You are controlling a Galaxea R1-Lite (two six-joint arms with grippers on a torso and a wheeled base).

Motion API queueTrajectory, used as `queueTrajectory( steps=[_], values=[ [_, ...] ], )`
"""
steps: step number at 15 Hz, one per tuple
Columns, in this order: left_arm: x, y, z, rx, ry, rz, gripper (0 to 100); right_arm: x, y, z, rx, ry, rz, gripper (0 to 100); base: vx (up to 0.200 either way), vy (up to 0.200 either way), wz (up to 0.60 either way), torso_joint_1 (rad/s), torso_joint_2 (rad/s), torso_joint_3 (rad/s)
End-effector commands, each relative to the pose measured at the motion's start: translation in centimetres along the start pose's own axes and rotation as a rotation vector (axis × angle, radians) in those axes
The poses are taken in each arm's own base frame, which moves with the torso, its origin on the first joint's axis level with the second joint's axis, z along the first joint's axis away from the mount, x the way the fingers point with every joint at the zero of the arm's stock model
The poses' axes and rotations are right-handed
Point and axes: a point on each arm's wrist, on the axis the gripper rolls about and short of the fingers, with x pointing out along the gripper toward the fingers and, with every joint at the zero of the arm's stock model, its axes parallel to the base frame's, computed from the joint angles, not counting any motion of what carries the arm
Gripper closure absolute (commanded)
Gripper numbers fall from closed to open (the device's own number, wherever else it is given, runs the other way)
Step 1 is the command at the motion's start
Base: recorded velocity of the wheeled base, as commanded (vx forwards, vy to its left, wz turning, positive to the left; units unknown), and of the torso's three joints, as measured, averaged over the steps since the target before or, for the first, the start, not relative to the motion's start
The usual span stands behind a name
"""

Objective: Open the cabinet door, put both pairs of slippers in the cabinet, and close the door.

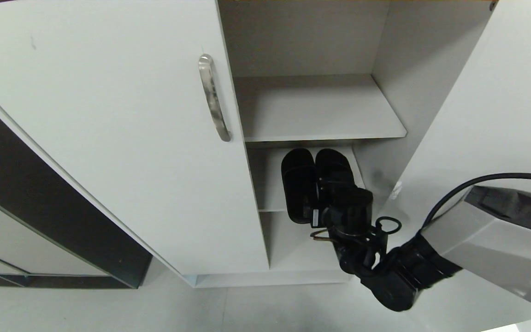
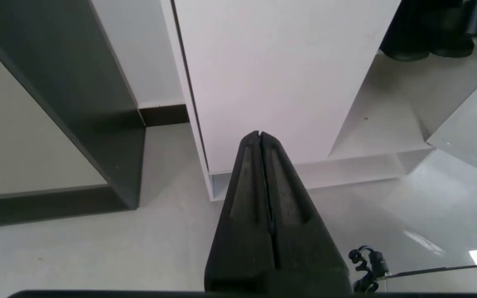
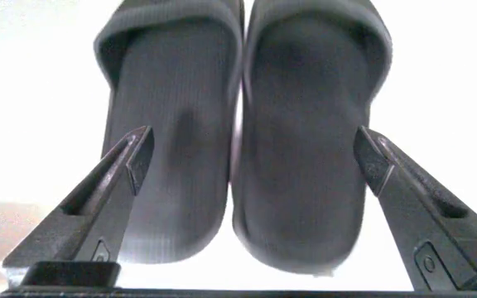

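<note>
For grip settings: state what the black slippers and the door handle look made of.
Slippers: likely soft foam or rubber, matte black; fine ribbing on the footbeds, no shine. Door handle: apparently metal, polished silver; it shows bright reflections.

Pale grey angular right forearm shell [image 1: 500, 230], thin black cable [image 1: 473, 179] arcing over it, black wrist [image 1: 394, 281] with small wire loops, right gripper [image 3: 252, 141] with dark tapered fingers [image 3: 110, 184], seemingly round screws near their bases, left gripper [image 2: 260, 141] black, grooved lengthwise.
</note>
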Motion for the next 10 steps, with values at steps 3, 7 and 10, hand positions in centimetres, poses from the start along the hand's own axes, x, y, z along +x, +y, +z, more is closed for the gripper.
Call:
queueTrajectory(
  steps=[3,7,10],
  values=[
    [0.01,0.00,-0.01,-0.001,0.002,0.000,100,-5.20,-0.96,-0.61,0.003,0.022,0.068,0,0.000,0.000,0.00,0.000,0.00,0.000],
    [0.01,0.00,-0.01,-0.001,0.002,0.000,100,-5.56,-0.54,-0.50,0.012,0.007,0.078,0,-0.150,0.000,0.00,0.002,0.00,0.002],
    [0.01,0.00,-0.01,-0.001,0.002,0.000,100,-5.85,-0.30,-0.66,0.004,0.010,0.087,0,-0.200,0.000,0.00,0.007,0.00,-0.001]
  ],
)
